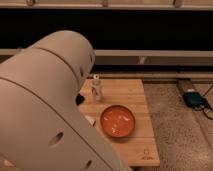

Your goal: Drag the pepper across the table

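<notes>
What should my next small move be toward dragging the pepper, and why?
Probably ease the arm aside, out of the camera's way. It hides the left half of the table, the gripper is out of sight, presumably behind it, and no pepper shows; only the bowl, a small bottle, and parts of a black and a white thing at the arm's edge do.

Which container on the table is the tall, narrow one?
The small pale bottle at the table's far side; the orange bowl in front of it is wide and low. The gripper is unseen, likely behind the arm.
</notes>
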Controlling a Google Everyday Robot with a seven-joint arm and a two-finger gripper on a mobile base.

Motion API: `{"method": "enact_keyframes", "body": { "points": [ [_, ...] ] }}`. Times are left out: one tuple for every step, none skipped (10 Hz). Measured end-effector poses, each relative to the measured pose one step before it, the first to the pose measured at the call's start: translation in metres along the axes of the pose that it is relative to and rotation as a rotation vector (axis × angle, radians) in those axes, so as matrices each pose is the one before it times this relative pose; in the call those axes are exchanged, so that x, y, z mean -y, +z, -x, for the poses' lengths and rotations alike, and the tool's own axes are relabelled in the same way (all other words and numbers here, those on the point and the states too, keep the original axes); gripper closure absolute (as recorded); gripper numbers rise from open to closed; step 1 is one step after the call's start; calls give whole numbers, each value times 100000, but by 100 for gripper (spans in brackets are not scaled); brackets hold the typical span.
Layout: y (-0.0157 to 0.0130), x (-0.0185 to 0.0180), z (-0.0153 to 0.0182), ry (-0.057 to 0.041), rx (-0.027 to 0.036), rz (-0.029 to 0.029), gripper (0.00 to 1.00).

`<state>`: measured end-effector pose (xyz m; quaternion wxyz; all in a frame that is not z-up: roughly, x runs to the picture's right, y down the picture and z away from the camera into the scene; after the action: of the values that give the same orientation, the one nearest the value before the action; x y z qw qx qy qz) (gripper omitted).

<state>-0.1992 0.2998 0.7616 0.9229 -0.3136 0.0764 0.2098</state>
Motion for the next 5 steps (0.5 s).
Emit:
{"method": "enact_keyframes", "body": {
  "points": [
    [13, 104, -15, 294, -124, -67, 51],
    [-26, 105, -31, 364, 62, 20, 59],
    [-116, 125, -20, 400, 244, -17, 69],
    [-111, 82, -50, 187, 193, -38, 78],
    [-148, 59, -7, 97, 303, -47, 88]
  ]
}}
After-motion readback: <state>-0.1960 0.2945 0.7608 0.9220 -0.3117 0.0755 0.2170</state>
